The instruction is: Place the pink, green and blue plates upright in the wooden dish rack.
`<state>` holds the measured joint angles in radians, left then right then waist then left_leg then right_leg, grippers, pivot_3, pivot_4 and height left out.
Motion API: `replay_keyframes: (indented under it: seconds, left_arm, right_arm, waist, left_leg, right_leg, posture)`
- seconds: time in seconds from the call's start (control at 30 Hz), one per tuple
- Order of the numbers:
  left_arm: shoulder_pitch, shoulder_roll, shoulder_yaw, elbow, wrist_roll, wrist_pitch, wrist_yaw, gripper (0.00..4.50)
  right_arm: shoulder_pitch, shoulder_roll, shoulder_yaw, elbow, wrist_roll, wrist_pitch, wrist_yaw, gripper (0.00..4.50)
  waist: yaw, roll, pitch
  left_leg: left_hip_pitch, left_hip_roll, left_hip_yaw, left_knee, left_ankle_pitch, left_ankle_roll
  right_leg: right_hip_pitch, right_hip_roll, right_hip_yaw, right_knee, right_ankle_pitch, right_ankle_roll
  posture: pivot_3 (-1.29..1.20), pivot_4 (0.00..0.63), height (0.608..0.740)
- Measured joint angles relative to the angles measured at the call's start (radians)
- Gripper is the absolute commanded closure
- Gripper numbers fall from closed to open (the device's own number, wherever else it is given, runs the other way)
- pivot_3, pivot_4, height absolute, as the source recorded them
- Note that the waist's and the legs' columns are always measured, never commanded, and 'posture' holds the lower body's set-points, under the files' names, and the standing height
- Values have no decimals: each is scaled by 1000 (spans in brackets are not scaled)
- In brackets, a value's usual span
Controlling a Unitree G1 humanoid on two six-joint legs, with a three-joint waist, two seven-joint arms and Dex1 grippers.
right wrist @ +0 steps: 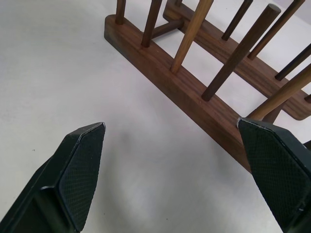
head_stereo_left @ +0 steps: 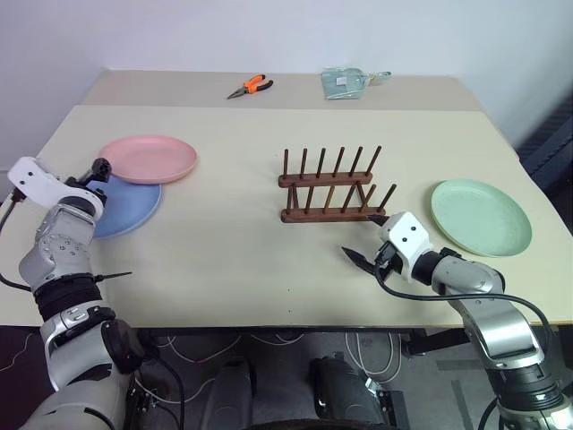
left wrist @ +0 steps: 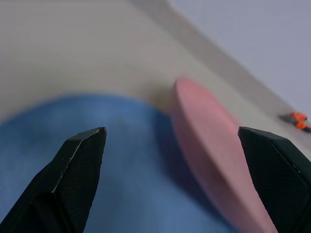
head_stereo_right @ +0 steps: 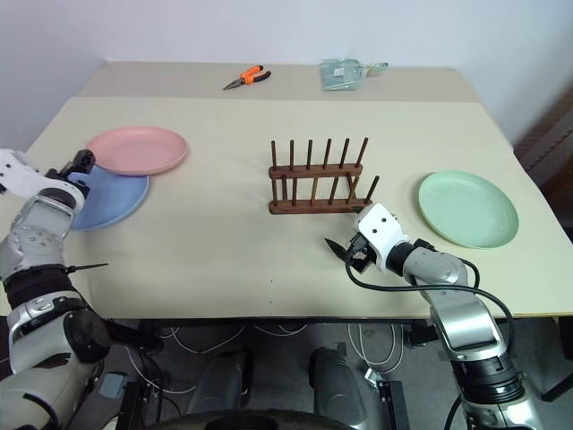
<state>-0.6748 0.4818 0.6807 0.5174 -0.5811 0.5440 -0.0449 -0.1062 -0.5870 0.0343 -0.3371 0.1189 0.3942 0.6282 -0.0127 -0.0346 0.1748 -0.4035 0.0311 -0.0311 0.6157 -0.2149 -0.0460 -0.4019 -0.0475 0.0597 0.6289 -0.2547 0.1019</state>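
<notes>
Beige and wide, the table (head_stereo_left: 233, 260) is stretching out in front of me under a pale wall, and all three plates are lying flat on it, none of them in the rack. I am seeing the wooden dish rack (head_stereo_left: 331, 186) standing empty near the middle, its two rows of dark pegs pointing up. On my left side the pink plate (head_stereo_left: 149, 158) is resting with its near rim overlapping the far edge of the blue plate (head_stereo_left: 125, 208). The green plate (head_stereo_left: 481, 216) is sitting by itself on my right side, well apart from the rack.

I am holding my left gripper (left wrist: 172, 145) over the blue plate with its fingers spread wide and nothing between them; through my left wrist view the blue surface is lying under the fingertips and the pink rim is rising just beyond. I am keeping my right gripper (right wrist: 170, 141) low over bare table just in front of the rack's near right corner, fingers also wide apart and gripping nothing, the near base rail crossing beside one fingertip.

At the far edge, orange-handled pliers (head_stereo_left: 250, 87) and a clear bag (head_stereo_left: 345, 82) are lying well away from everything else
</notes>
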Motion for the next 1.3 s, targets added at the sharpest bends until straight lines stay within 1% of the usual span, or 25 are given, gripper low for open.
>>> replay_keyframes:
  seconds: [0.03, 0.07, 0.13, 0.17, 0.33, 0.37, 0.53, 0.6, 0.63, 0.67, 0.7, 0.77, 0.87, 0.97, 1.13, 1.2, 1.27, 1.3]
  left_arm:
    - [-16, 0, -3, 19, -3, 14, -9, 17]
    - [-36, 0, -13, 42, -6, 21, -23, 264]
    - [-83, 0, -31, 92, -7, 22, -43, 903]
    - [-107, 0, -33, 122, -7, 22, -43, 1353]
    - [-153, 2, -27, 231, -14, 11, -39, 4108]
    - [-156, 2, -26, 239, -20, 8, -48, 4450]
    - [-167, 8, -36, 265, -20, 2, -89, 4450]
    - [-167, -16, -54, 219, -21, -4, -123, 4450]
    - [-171, -53, -87, 144, -23, -2, -148, 4450]
    - [-179, -73, -107, 111, -27, 0, -161, 4450]
    - [-191, -104, -148, 36, -31, 8, -184, 4450]
    - [-246, -173, -229, -81, -43, 38, -211, 4450]
    - [-335, -271, -309, -211, -85, 89, -208, 4450]
    - [-361, -321, -393, -293, -98, 159, -194, 4450]
    - [-345, -381, -437, -340, -109, 257, -156, 4450]
    - [-339, -393, -432, -362, -127, 290, -136, 4500]
    - [-326, -409, -420, -389, -147, 323, -106, 4500]
    - [-314, -413, -419, -402, -149, 337, -93, 4500]
  right_arm:
    - [0, 1, 0, 0, -1, -2, -4, 35]
    - [0, 3, 0, 0, -6, -4, -8, 14]
    - [0, 9, 2, 0, -15, -11, -17, 0]
    - [0, 12, 3, -1, -18, -15, -22, 0]
    - [13, 16, -8, -3, -18, -20, -46, 0]
    - [16, 16, -14, -7, -17, -18, -51, 0]
    - [19, 15, -65, -39, -2, -6, -68, 0]
    - [2, -10, -64, -45, -35, -17, -77, 0]
    - [-37, -48, -49, -47, -77, -40, -77, 0]
    - [-63, -61, -44, -50, -95, -53, -77, 0]
    - [-124, -70, -30, -58, -124, -77, -75, 0]
    - [-240, -64, 23, -82, -170, -112, -76, 0]
    - [-344, -52, 133, -83, -269, -168, -82, 0]
    - [-408, -61, 227, 11, -434, -227, -115, 0]
    - [-471, -62, 250, 166, -616, -273, -225, 0]
    - [-479, -67, 250, 191, -665, -283, -249, 530]
    - [-478, -78, 250, 196, -705, -298, -260, 1291]
    - [-476, -83, 250, 196, -717, -306, -261, 1796]
  waist:
    - [0, 0, 0]
    - [0, -1, 0]
    - [0, -1, 0]
    - [-1, -1, 0]
    - [-7, -1, 1]
    - [-7, -1, 1]
    - [-4, -1, 1]
    - [-3, -1, 1]
    - [2, -2, 3]
    - [5, -3, 4]
    - [6, -4, 4]
    - [5, -4, 5]
    - [0, -4, 4]
    - [-11, -3, 5]
    - [-9, -3, 5]
    - [-6, -3, 5]
    - [-4, -3, 5]
    - [-3, -3, 5]
  left_leg:
    - [-1, 0, 0, 0, 0, 0]
    - [-1, 0, 0, 0, 0, -1]
    - [-2, 0, 0, 0, 1, -1]
    - [-2, 0, 0, 0, 1, -1]
    - [-2, 0, 0, -1, 1, -1]
    - [-2, 0, 0, -1, 1, -1]
    - [-3, 0, 0, -1, 1, -1]
    - [-4, 0, 0, 0, 1, -2]
    - [-5, 0, 0, 0, 2, -4]
    - [-6, 0, 0, 0, 4, -6]
    - [-7, 0, 0, 0, 4, -7]
    - [-7, 0, -1, 0, 4, -7]
    - [-7, 0, -1, -1, 4, -7]
    - [-5, 0, 0, -2, 4, -7]
    - [-5, 0, -1, -1, 4, -7]
    - [-6, 0, -1, -1, 4, -7]
    - [-6, 0, -1, -1, 4, -7]
    - [-6, 0, -1, -1, 4, -7]
  right_leg:
    - [-1, 0, 0, 0, 0, 0]
    - [-1, 0, 0, 0, 0, 0]
    - [-2, 0, 0, 0, 0, 0]
    - [-2, 0, 0, 0, 0, 0]
    - [-3, 0, 0, 1, 1, 0]
    - [-3, 0, 0, 1, 1, 0]
    - [-4, 0, -1, 1, 1, 0]
    - [-4, 0, -1, 0, 1, 0]
    - [-5, -1, -1, 0, 1, 0]
    - [-5, -1, -1, 0, 1, 0]
    - [-5, -1, -1, 0, 2, 0]
    - [-5, -1, -1, -1, 2, 0]
    - [-5, -1, -1, -2, 2, 2]
    - [-5, 0, 0, 0, 2, 2]
    - [-6, 0, 0, 1, 2, 2]
    - [-6, 0, 0, 1, 2, 2]
    - [-6, 0, 0, 0, 2, 2]
    - [-6, 0, 0, 0, 2, 2]
  posture:
    - [0, 150, 732]
    - [0, 150, 732]
    - [0, 150, 732]
    - [0, 150, 732]
    - [0, 150, 732]
    - [0, 150, 732]
    - [0, 150, 732]
    - [0, 150, 732]
    - [0, 150, 732]
    - [0, 150, 732]
    - [0, 150, 732]
    - [0, 150, 732]
    - [0, 150, 732]
    - [0, 150, 732]
    - [0, 150, 732]
    - [0, 150, 732]
    - [0, 150, 732]
    - [0, 150, 732]
